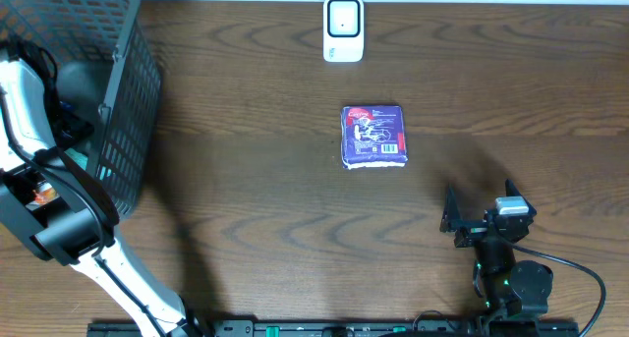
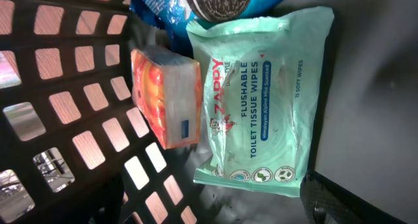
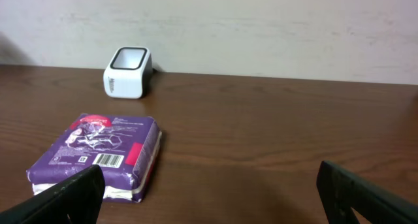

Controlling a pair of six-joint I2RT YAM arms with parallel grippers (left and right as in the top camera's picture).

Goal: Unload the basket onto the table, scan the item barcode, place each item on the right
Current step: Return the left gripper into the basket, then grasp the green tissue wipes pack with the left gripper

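With the right tool (image 1: 450,219) fully open and empty, and the left tool's opening not discernible inside the basket (image 1: 128,101), grip the purple packet (image 1: 373,136) lying flat mid-counter (image 1: 246,199) by its sides, leaving the upward barcode (image 3: 110,160) uncovered for the white scanner (image 1: 343,28).

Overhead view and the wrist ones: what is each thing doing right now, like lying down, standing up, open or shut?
purple packet, lying flat, barcode facing up, untouched
scanner, standing, nothing held to it
basket, holding packs
wipes pack, lying in the basket
orange pack, in the basket, right beside the wipes pack
right gripper, open, empty
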